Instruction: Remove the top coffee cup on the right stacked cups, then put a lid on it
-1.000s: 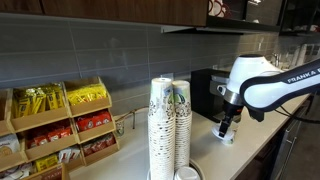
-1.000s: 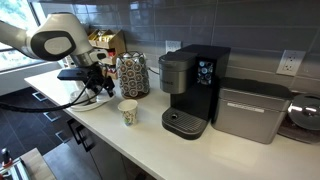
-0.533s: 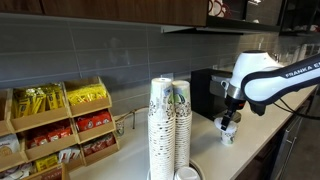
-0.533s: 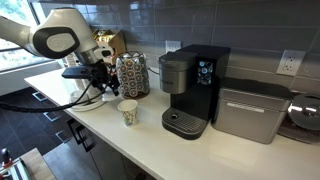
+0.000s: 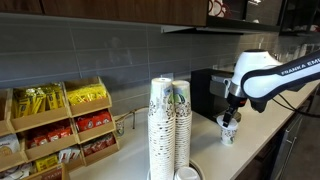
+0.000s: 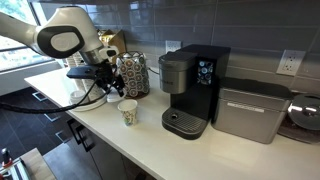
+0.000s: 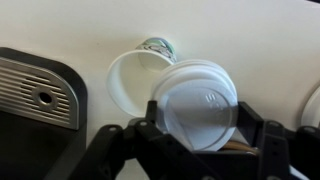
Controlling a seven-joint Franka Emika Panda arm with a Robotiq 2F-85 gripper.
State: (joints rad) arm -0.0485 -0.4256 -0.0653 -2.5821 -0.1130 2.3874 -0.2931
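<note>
White plastic lid (image 7: 197, 102) sits pinched in the gripper (image 7: 198, 130) — over the top coffee cup (image 7: 130, 78), overlapping part of its open mouth

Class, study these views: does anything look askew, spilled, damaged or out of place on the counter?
Nothing is spilled or damaged. The one oddity: in the wrist view, the lid held by the gripper hangs off-centre over the cup, overlapping only part of its mouth. The cup stands upright.
</note>
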